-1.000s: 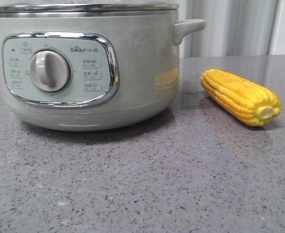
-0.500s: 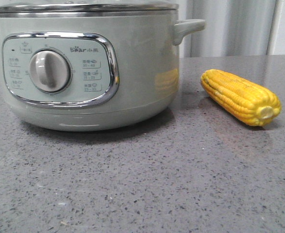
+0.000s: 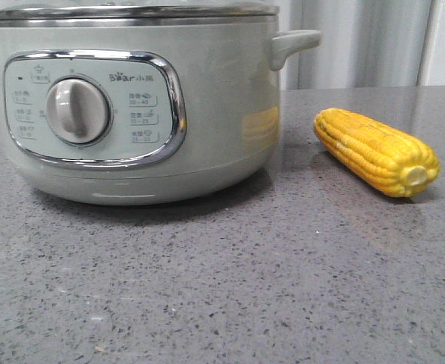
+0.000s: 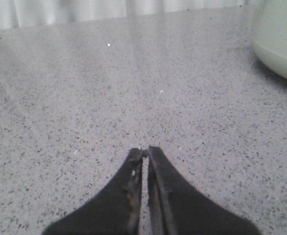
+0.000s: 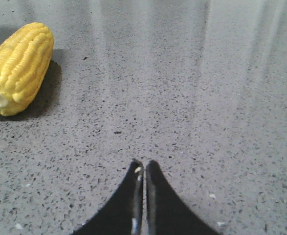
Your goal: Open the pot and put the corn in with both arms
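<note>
The pale green pot (image 3: 131, 98) fills the left of the front view, its lid on under a steel rim, its grey dial facing me. Its curved wall (image 4: 280, 39) also shows at one edge of the left wrist view. To its right the yellow corn (image 3: 375, 150) lies on the speckled grey table, stub end toward me. In the right wrist view the corn (image 5: 18, 66) lies well away from my right gripper (image 5: 143, 163), which is shut and empty. My left gripper (image 4: 144, 149) is shut too, over bare table. Neither gripper appears in the front view.
The grey speckled table (image 3: 245, 288) stretches in front of the pot and corn. Pale curtains (image 3: 358, 42) hang behind the table's far edge. One of the pot's side handles (image 3: 294, 44) sticks out to the right, above the corn's side.
</note>
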You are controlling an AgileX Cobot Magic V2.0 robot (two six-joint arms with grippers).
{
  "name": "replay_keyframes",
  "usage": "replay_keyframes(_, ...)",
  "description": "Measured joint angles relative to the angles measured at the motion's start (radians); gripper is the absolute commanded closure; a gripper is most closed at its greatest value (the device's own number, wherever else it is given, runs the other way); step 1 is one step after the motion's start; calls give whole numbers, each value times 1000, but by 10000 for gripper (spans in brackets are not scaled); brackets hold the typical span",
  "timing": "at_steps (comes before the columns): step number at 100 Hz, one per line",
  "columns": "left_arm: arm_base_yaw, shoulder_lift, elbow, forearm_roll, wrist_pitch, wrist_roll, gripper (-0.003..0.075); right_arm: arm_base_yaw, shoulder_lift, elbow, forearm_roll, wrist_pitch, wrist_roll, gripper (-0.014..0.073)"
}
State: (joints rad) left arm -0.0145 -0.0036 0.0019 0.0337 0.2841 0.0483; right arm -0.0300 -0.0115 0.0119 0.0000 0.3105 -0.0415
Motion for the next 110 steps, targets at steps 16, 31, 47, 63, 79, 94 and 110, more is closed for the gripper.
replay_keyframes(16,0,0,0,7,-19,0,741,0,0,0,0,0,0,667)
replay_keyframes(31,0,0,0,11,-23,0,741,0,0,0,0,-11,0,667)
replay_keyframes(47,0,0,0,14,-23,0,741,0,0,0,0,-19,0,667)
replay_keyframes(63,0,0,0,14,-53,2,741,0,0,0,0,-37,0,667)
replay_keyframes(79,0,0,0,14,-131,2,741,0,0,0,0,-101,0,667)
replay_keyframes(94,0,0,0,14,-206,2,741,0,0,0,0,-199,0,667)
replay_keyframes(110,0,0,0,14,-336,2,741,0,0,0,0,-295,0,667)
